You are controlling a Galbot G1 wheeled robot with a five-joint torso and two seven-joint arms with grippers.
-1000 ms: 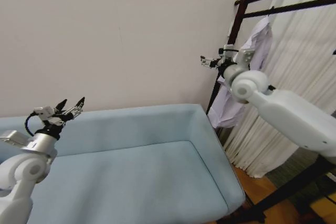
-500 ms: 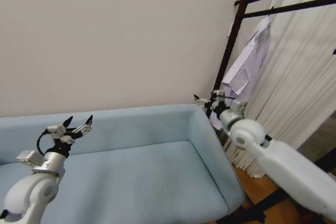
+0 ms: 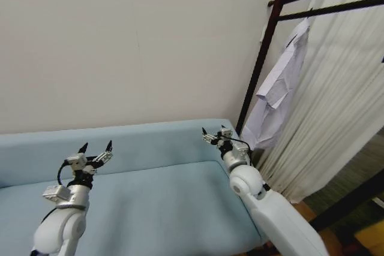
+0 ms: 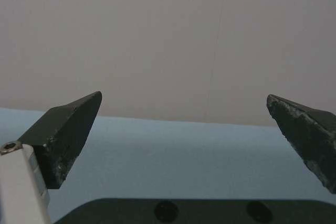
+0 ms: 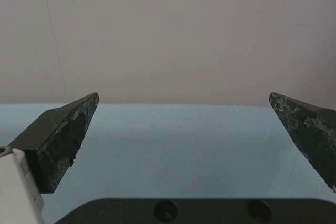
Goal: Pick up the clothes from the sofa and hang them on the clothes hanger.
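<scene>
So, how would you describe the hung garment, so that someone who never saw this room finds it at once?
Start at the pale blue sofa and go to its right end, where a dark wooden rack stands. The white shirt hangs on it. Unlike the pleated curtain behind, it is smooth and ends well above the floor.

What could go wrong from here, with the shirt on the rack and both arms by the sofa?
1. The shirt hangs bunched at one end of the rack, beside the post. It looks lopsided and might slide off.
2. The right claw, open, is near the sofa back and the post. A swing rightward could clip either.
3. The left claw, open and empty, faces the sofa back at about the height of its top. Dropping further could dig in.
</scene>
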